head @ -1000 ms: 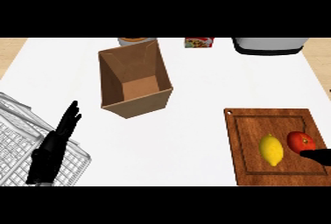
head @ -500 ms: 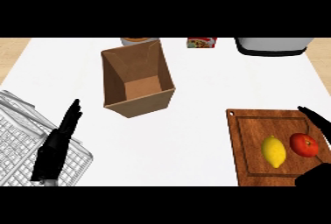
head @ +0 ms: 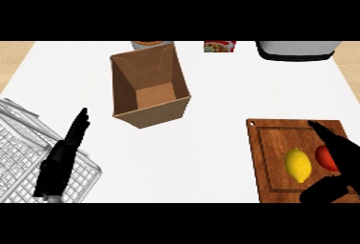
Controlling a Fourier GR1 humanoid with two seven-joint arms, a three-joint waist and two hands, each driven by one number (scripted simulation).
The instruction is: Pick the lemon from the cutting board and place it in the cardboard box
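Note:
A yellow lemon (head: 299,165) lies on the wooden cutting board (head: 271,157) at the lower right, with a red tomato (head: 324,157) just to its right. My right hand (head: 339,162) hovers over the board's right side, open, fingers straight above the tomato and the thumb low by the board's front edge; the lemon sits just left of the gap, untouched. The open cardboard box (head: 148,90) stands at the upper middle, empty inside. At the lower left my left hand (head: 62,159) rests open, fingers pointing up.
A white wire dish rack (head: 28,152) fills the lower left corner under the left hand. At the back edge stand a round jar (head: 149,44), a small red packet (head: 219,46) and a grey appliance (head: 295,49).
My right hand has come further in over the cutting board, now spread around the tomato and next to the lemon. The left hand has stayed in place.

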